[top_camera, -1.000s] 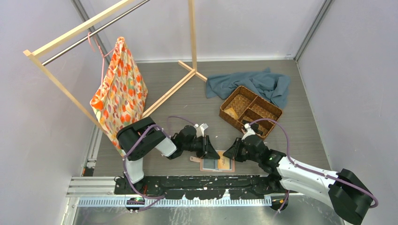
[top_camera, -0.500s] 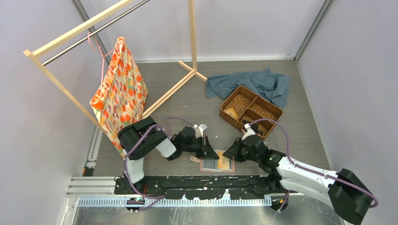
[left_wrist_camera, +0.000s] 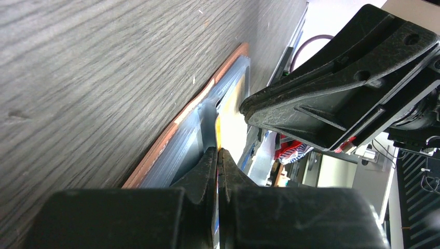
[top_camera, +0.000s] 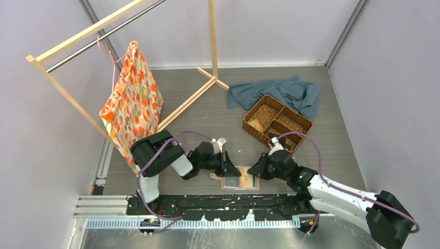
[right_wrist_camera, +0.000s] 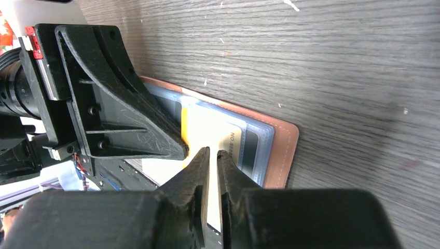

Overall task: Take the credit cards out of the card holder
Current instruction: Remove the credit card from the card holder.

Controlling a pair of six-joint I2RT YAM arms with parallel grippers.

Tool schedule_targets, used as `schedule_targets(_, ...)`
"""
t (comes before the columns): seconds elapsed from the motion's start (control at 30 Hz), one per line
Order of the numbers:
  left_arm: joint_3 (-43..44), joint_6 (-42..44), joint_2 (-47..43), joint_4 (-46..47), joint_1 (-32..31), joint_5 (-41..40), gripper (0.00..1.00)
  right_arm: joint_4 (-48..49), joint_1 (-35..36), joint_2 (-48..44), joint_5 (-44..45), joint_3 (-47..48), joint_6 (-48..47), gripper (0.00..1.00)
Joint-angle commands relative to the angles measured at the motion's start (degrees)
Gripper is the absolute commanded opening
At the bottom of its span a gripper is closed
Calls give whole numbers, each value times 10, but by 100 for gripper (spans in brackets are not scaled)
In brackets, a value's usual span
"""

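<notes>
Once closed from part-open, left gripper [left_wrist_camera: 218,150] is clamped on credit card [right_wrist_camera: 212,129] edge | right gripper [right_wrist_camera: 211,151] barely parted over card holder [right_wrist_camera: 284,150] | pull-out due.

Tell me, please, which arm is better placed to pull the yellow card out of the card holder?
Left. The left gripper is shut on the edge of the yellow card, so it probably need only draw back. The right gripper sits over the card holder, better suited to steady it.

Two robot arms converge on an open salmon-pink card holder [top_camera: 238,181] near the table [top_camera: 207,104] edge, left gripper [top_camera: 227,168] and right gripper [top_camera: 255,172] flanking it; behind, a woven basket [top_camera: 250,129] touches a blue cloth [top_camera: 290,91].
</notes>
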Motion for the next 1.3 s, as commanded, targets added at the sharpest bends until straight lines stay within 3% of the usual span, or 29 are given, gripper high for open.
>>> schedule_targets(0.0,-20,11,19,-15,-1,-11,1,-38,0,-13,15,-2,-1,16)
schedule_targets(0.33,-25,12,21,-13,-1,-7,1,-53,0,-18,26,2,4,16)
schedule_targets(0.5,-30,14,26,-10,-1,-4,0,-76,0,-40,38,4,9,30)
schedule_targets(0.67,-28,14,30,5,-1,5,0,-86,0,-51,40,4,13,38)
schedule_targets(1.27,-52,12,39,33,9,10,1,-73,0,-34,34,-6,27,36)
